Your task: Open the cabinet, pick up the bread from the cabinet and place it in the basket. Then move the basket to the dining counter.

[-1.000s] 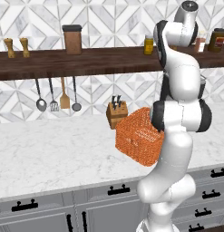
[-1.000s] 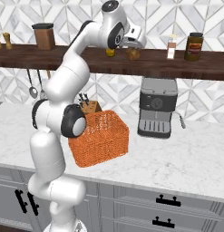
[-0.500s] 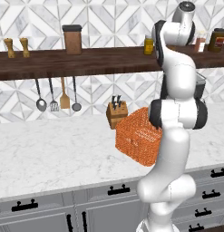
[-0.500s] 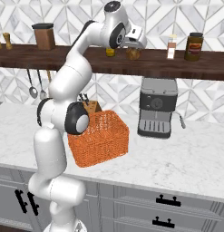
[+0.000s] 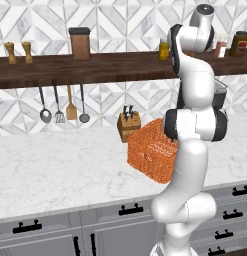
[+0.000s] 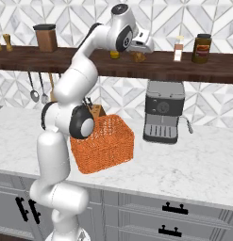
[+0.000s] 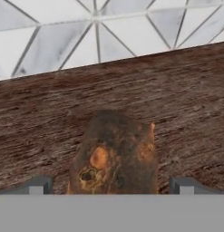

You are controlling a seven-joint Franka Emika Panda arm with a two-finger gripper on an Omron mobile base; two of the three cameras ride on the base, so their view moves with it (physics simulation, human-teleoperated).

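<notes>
The bread [image 7: 115, 156], a small dark brown lump, lies on the dark wooden wall shelf [image 7: 186, 99]. My gripper [image 7: 112, 185] is open, with one fingertip [image 7: 38, 185] on each side of the bread and a gap on both sides. In the right base view the gripper [image 6: 142, 48] hangs at shelf height just over the bread [image 6: 138, 57]. The orange mesh basket [image 5: 150, 150] stands on the marble worktop, partly behind my arm, and shows again from the right [image 6: 106, 148]. The dining counter is out of view.
A brown canister [image 5: 80, 44], jars [image 6: 201, 48] and a yellow jar [image 5: 164, 50] stand on the shelf. A coffee machine [image 6: 164, 110] is right of the basket, a knife block [image 5: 128, 123] behind it. Utensils [image 5: 59, 105] hang below the shelf. Grey black-handled cabinets [image 5: 50, 232] sit under the worktop.
The hand has eased slightly down and toward the shelf. The basket and the bread have not moved.
</notes>
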